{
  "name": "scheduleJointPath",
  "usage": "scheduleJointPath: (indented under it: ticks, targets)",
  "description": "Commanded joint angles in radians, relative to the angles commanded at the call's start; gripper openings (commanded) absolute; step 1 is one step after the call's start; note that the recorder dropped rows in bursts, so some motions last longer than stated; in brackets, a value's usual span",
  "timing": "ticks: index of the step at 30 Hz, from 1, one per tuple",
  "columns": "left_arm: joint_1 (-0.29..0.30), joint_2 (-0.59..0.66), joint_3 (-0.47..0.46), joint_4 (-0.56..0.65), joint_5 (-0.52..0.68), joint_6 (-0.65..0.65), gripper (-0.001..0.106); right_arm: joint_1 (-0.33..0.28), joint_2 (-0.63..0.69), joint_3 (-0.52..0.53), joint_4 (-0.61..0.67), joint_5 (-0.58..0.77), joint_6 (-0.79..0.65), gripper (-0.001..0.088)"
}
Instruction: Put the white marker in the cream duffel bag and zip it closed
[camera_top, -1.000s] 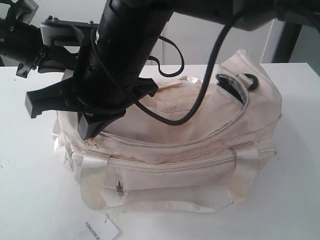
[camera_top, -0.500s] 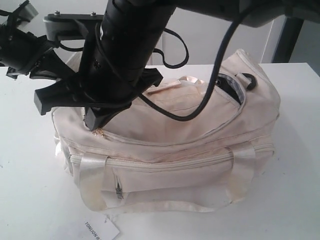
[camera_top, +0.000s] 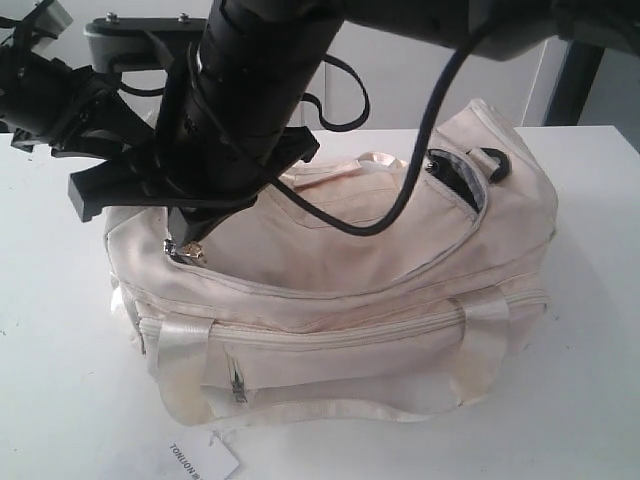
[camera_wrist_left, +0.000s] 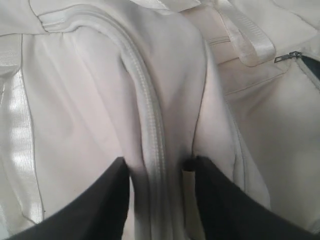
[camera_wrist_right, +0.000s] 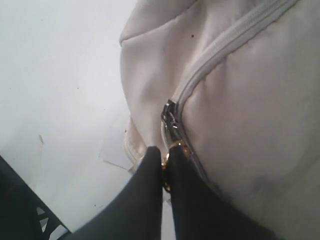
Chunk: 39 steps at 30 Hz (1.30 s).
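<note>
Shift since a second ago: right gripper (camera_wrist_right: 163, 157) has come up with the zip pull (camera_wrist_right: 176, 145), and the near end corner of the cream duffel bag (camera_top: 380, 260) has risen and drawn taut with it.
Whereabouts of the white marker: not visible in any view; I judge it is already inside the bag, since the flap looks all but shut.
Grip on the pull: my right fingertips are pressed together on the gold tab; the slider (camera_wrist_right: 170, 116) sits just ahead of them, where the track bends round the bag's end.
Zip line (camera_wrist_right: 235, 37): teeth look meshed behind the slider.
Far end of bag: a dark gap (camera_top: 462, 185) shows lining beside a black ring (camera_top: 497, 163); I cannot tell if that is zip left open.
Hold by left gripper (camera_wrist_left: 160, 167): jaws clamp a raised fold of bag fabric, with a zip seam (camera_wrist_left: 150, 115) running between them.
Step in hand: finishing the zip run, by my judgement.
Doing it well: pull along the track's curve, not upward. Set the left hold against the pull so the cloth lies flat ahead of the slider. Go slowly round the corner and stop at the end stop, without dragging the bag across the table (camera_top: 60, 380).
Risk: the small tab may slip out, and bunched fabric may jam the slider.
</note>
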Motion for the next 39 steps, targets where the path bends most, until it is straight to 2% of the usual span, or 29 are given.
scheduleJointPath:
  ticks: [6,9,13,17,19,23,29,33,39]
  targets:
    - [0.000,-0.048,0.000,0.055,0.024,0.000,0.052,0.000,0.002,0.000,0.000,-0.006,0.002,0.0000]
    - [0.000,-0.099,0.000,0.166,0.035,-0.089,0.052,0.000,0.002,0.000,0.000,-0.006,0.002,0.0000]
    - [0.000,-0.145,0.000,0.241,0.085,-0.160,0.052,0.000,0.002,0.000,0.002,-0.005,0.004,0.0000]
    - [0.000,-0.165,0.002,0.243,0.186,-0.184,0.052,0.000,0.002,0.000,0.006,-0.003,0.004,0.0000]
    - [0.000,-0.173,0.020,0.243,0.200,-0.184,0.052,0.000,0.002,0.000,0.008,-0.003,0.006,0.0000]
    - [0.000,-0.178,0.078,0.245,0.198,-0.184,0.052,0.000,0.002,0.000,0.008,-0.002,0.006,0.0000]
    - [0.000,-0.178,0.165,0.185,0.175,-0.154,0.052,0.000,0.002,0.000,0.008,-0.002,0.006,0.0000]
    - [0.000,-0.178,0.212,0.105,0.166,-0.089,0.052,0.000,0.002,0.000,0.008,-0.004,0.006,0.0000]
    - [0.000,-0.178,0.275,0.088,0.115,-0.066,0.052,0.000,0.002,0.000,0.008,-0.005,0.006,0.0000]
